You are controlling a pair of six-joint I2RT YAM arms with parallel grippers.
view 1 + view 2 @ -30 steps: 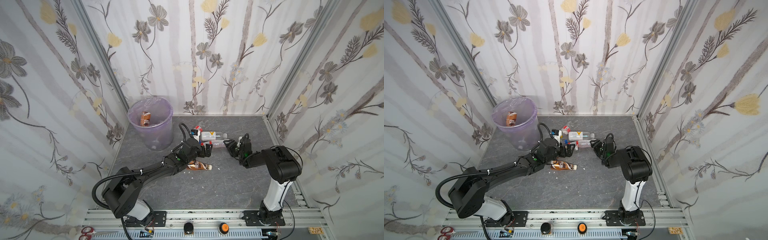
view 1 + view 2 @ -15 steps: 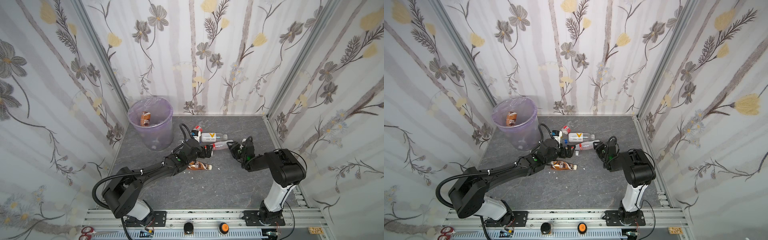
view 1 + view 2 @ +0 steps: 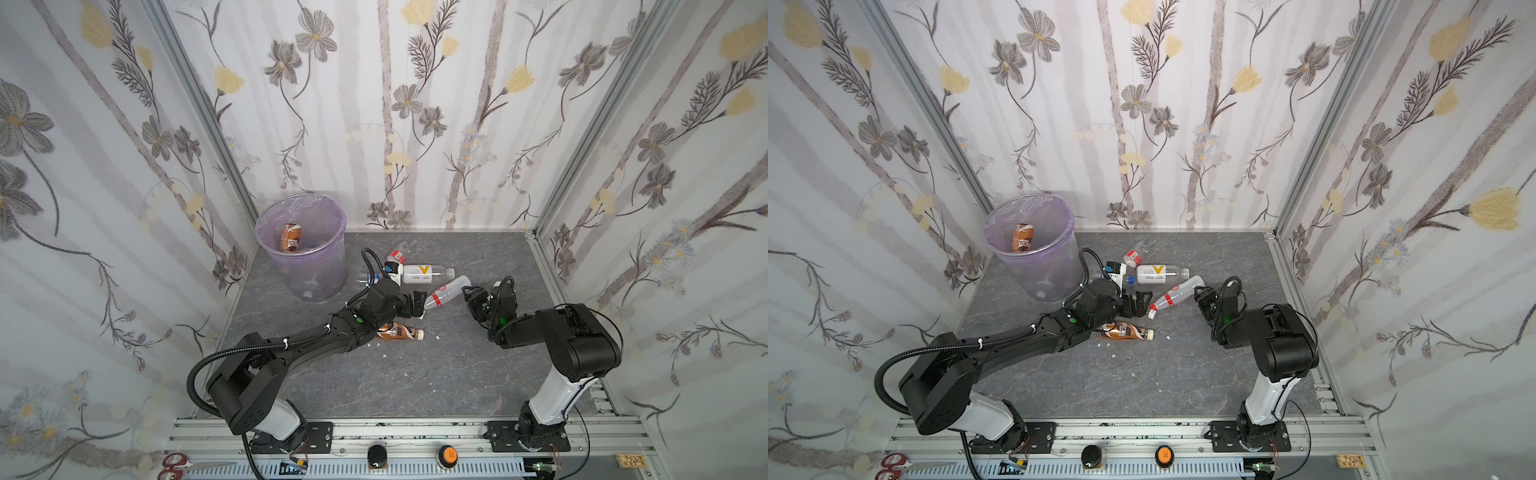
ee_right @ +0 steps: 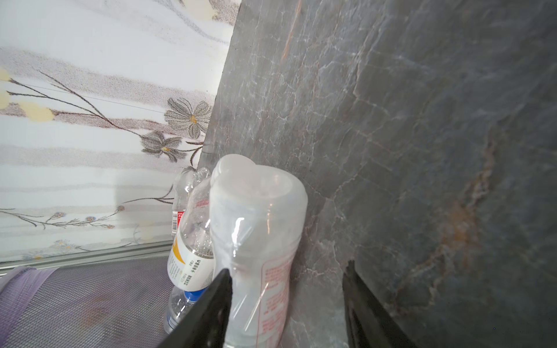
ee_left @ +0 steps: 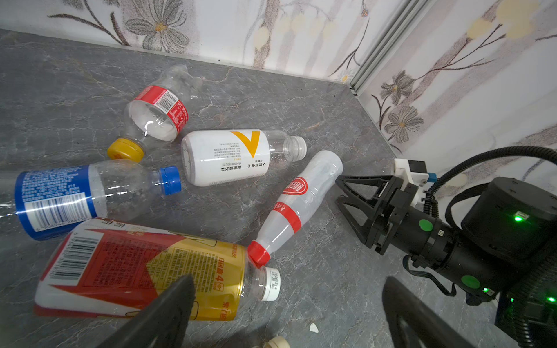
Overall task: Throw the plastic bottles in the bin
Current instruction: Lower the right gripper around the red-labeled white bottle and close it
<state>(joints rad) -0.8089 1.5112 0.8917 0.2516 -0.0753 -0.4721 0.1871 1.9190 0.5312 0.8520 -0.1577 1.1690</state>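
Note:
The pale purple bin (image 3: 328,270) stands at the back left with a brown bottle (image 3: 291,237) inside. Plastic bottles lie in a cluster on the table: a frosted red-banded one (image 5: 301,205), a white-labelled one (image 5: 226,156), a blue-labelled one (image 5: 75,195), a red-labelled one with a yellow cap (image 5: 159,111) and a red-and-gold one (image 5: 135,271). Another brown bottle (image 3: 397,332) lies beside my left forearm. My left gripper (image 5: 287,283) is open, with one finger over the red-and-gold bottle. My right gripper (image 4: 287,268) is turned on its side and open at the base end of the red-banded bottle (image 4: 256,229), with a gap at one finger.
Flowered walls close in the table on three sides. White crumbs (image 3: 436,337) lie near the brown bottle. Scissors (image 3: 183,465), a black knob (image 3: 376,455) and an orange knob (image 3: 446,453) sit on the front rail.
My right gripper's jaws have narrowed at the red-banded bottle. That bottle has swung from lying crosswise to a diagonal. The left arm has barely moved.

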